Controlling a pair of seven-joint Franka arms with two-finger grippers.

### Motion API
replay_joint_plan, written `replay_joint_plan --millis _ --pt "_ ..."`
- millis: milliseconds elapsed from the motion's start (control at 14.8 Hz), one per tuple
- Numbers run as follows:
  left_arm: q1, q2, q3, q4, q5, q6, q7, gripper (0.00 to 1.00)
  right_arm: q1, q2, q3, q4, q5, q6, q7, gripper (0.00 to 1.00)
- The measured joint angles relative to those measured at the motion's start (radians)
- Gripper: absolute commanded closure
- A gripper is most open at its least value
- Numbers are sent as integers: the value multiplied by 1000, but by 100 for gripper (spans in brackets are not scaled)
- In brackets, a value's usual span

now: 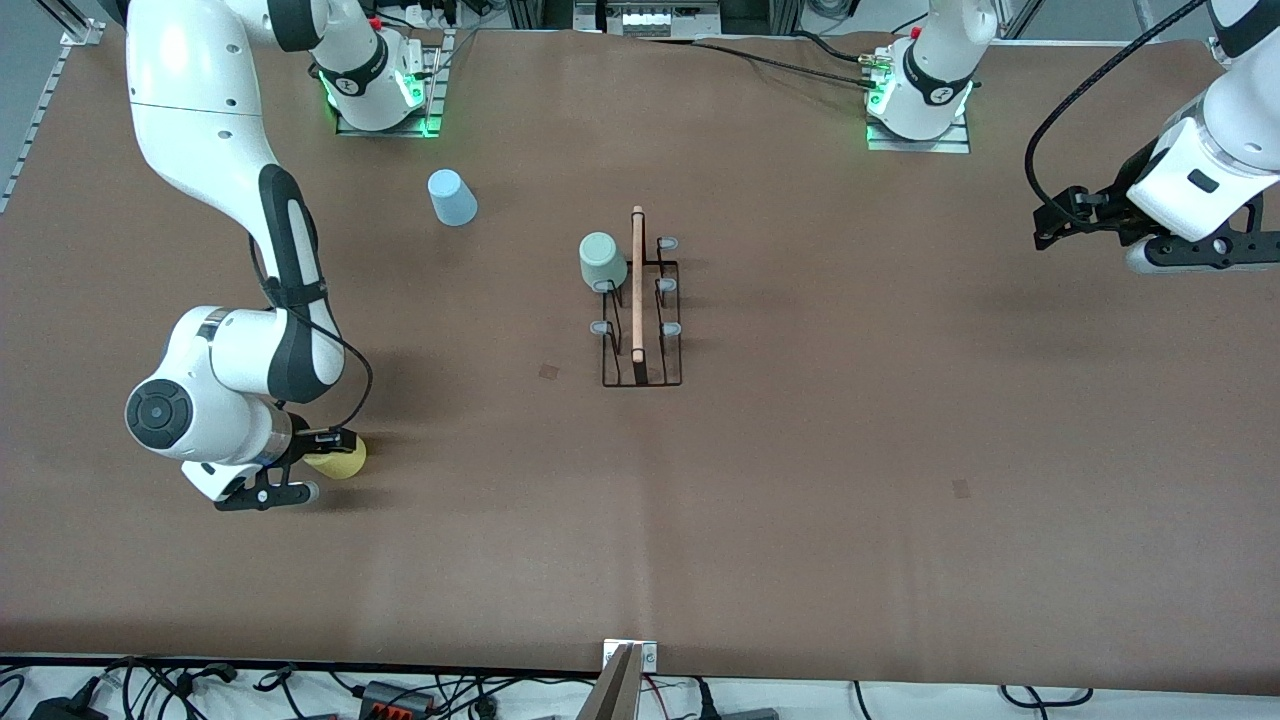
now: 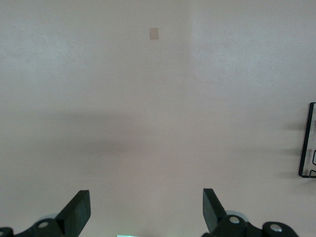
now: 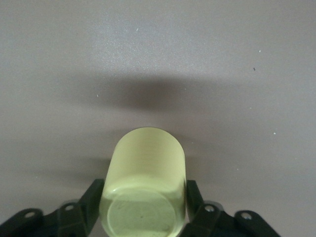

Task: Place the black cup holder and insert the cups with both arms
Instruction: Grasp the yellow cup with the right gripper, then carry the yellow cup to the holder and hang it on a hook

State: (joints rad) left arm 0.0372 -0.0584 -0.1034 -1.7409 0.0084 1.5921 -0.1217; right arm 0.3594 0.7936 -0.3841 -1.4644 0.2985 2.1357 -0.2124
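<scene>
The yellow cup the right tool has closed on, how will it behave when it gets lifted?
The yellow cup looks like thin plastic, so probably light and slightly squashy. Its tapered, smooth wall could slip between the right tool fingers. Set down on its side, it would likely roll in a curve.

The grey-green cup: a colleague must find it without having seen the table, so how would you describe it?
Find the black cup holder with the wooden bar at the table's middle. The grey-green cup sits on a peg at the end nearest the arms' bases. Unlike the blue cup and yellow cup, it is on the rack.
</scene>
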Motion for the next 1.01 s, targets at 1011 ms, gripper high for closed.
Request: replay_joint_plan --millis 1011 --pt "0 0 0 0 0 0 0 0 94 -162 9 209 62 -356 91 61"
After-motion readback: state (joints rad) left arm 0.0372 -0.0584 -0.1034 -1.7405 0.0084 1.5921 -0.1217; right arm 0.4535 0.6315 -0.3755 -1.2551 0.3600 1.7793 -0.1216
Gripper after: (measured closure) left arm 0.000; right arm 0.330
